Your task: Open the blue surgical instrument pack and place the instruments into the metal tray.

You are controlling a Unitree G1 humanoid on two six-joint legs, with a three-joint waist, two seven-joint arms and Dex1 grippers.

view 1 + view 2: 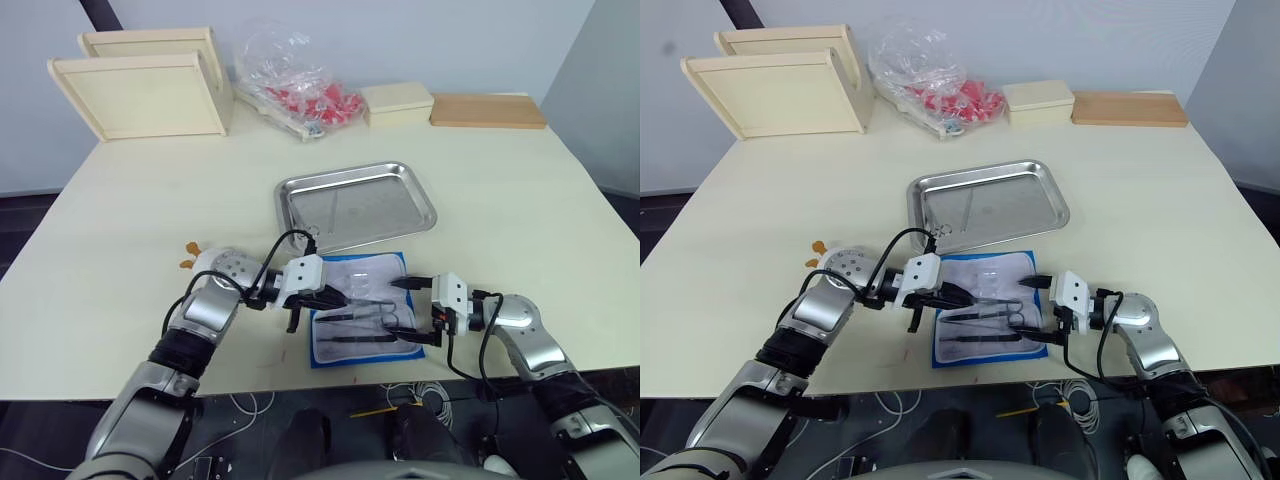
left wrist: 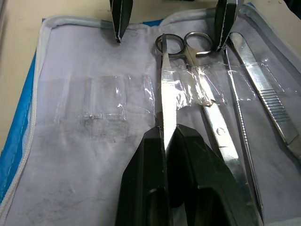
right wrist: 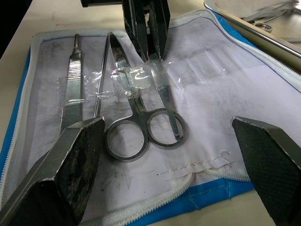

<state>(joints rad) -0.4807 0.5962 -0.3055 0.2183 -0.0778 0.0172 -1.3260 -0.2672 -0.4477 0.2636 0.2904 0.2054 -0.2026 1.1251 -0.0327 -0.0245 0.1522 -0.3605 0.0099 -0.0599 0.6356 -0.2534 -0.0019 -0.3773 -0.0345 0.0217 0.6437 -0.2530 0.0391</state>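
The left gripper [image 1: 322,298] is clenched on the forceps [image 2: 165,89], seemingly to draw them from their clear pocket. The right gripper [image 1: 420,310] is spread wide apart at the ring-handle end, holding nothing. The blue surgical instrument pack [image 1: 360,310] lies unfolded near the worktop [image 1: 520,210] front edge, with forceps [image 3: 74,89] beside the scissors on its pale lining. The metal tray [image 1: 290,195] sits just behind the pack, well apart from the wooden boxes [image 1: 140,90], so the lift path appears open.
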